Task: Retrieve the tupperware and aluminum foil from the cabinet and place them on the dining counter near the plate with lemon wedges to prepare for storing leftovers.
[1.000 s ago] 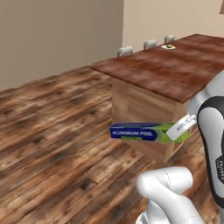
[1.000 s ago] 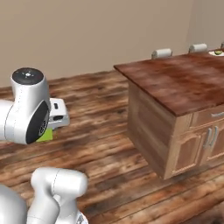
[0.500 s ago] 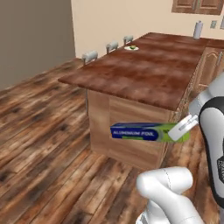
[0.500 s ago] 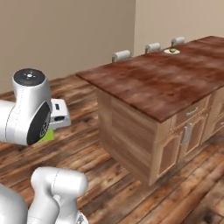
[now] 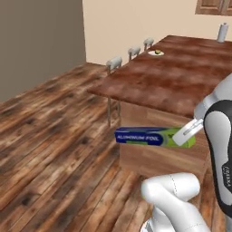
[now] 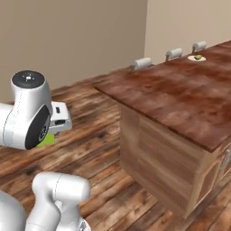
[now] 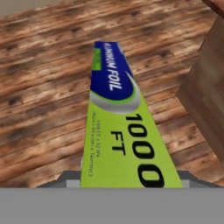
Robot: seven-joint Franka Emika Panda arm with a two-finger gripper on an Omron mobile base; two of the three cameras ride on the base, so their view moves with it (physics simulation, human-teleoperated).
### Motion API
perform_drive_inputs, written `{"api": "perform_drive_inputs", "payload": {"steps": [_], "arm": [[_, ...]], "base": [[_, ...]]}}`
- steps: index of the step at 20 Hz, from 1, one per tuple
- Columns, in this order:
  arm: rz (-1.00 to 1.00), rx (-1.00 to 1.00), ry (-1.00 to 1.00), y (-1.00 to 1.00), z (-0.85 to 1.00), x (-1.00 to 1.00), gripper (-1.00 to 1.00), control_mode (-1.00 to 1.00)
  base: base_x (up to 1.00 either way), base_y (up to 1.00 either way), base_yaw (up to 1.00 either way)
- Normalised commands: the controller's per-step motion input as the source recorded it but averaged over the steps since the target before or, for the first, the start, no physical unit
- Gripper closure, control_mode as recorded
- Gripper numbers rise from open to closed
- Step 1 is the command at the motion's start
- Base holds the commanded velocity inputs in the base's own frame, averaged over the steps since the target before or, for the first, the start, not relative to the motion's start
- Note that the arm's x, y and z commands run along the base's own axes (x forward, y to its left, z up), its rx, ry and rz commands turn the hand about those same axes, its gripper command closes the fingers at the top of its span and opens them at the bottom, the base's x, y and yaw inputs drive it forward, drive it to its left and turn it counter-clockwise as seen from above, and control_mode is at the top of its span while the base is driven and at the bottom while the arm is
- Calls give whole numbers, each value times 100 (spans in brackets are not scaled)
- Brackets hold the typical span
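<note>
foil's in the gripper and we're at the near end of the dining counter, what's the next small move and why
Probably keep carrying the aluminum foil along the dining counter toward the plate with lemon wedges. The gripper holds the carton by its green end, out over the floor, and the plate sits far down the counter.

Plate (image 5: pixel 156 53) contents too small

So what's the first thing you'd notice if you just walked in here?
The blue and green aluminum foil box, held level in the gripper above the wooden floor. Behind it stretches the big dark dining counter, with a small plate of lemon wedges at its far end.
</note>
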Motion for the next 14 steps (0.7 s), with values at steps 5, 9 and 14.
{"api": "perform_drive_inputs", "payload": {"steps": [5, 9, 14], "arm": [[0, 0, 0, 0, 0, 0, 100, 100], [0, 0, 0, 0, 0, 0, 100, 100], [0, 0, 0, 0, 0, 0, 100, 100]], "base": [[100, 94, 24], [100, 80, 23], [100, 56, 11]]}}
